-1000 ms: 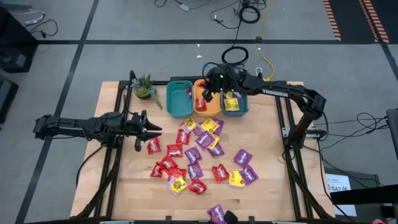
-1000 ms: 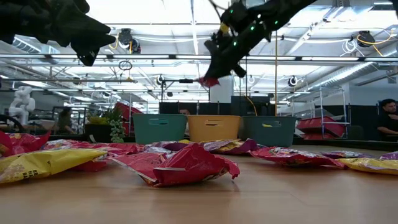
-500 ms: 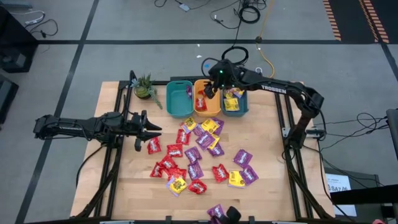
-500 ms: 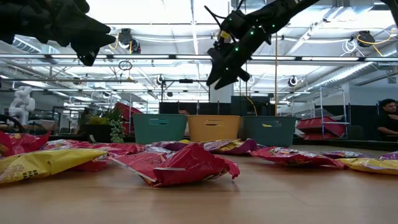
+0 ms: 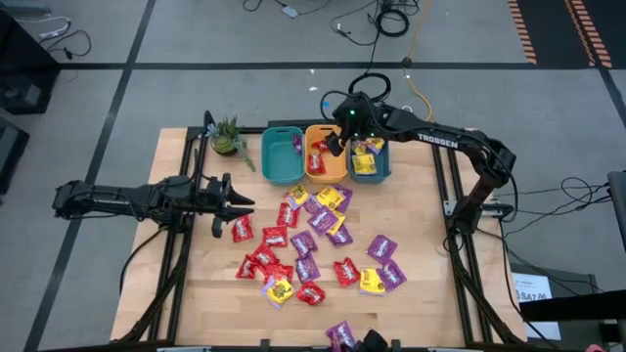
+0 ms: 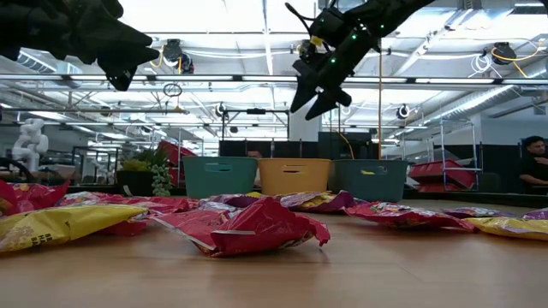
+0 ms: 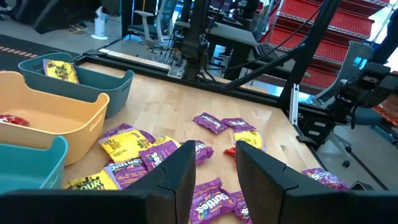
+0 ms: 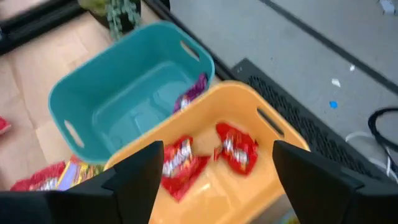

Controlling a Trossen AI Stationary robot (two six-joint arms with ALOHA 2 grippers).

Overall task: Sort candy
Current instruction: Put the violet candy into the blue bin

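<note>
Many red, purple and yellow candy packets (image 5: 313, 244) lie loose on the wooden table. My right gripper (image 5: 333, 145) hangs open above the orange bin (image 5: 321, 168), nothing between its fingers (image 8: 134, 180). In that bin lie two red packets (image 8: 236, 149). The light teal bin (image 8: 124, 99) beside it holds one purple packet (image 8: 193, 92), and the darker teal bin (image 5: 370, 172) holds yellow ones (image 5: 364, 161). My left gripper (image 5: 238, 200) waits open and empty at the table's left, above the surface.
The three bins stand side by side at the table's far edge. A small potted plant (image 5: 228, 137) stands left of them. Bare wood lies at the table's near left and far right. A person (image 6: 535, 162) sits in the room beyond.
My right gripper has opened above the orange bin and let go of a red candy packet, which has dropped out of its fingers into the bin. The gripper has tipped up a little.
</note>
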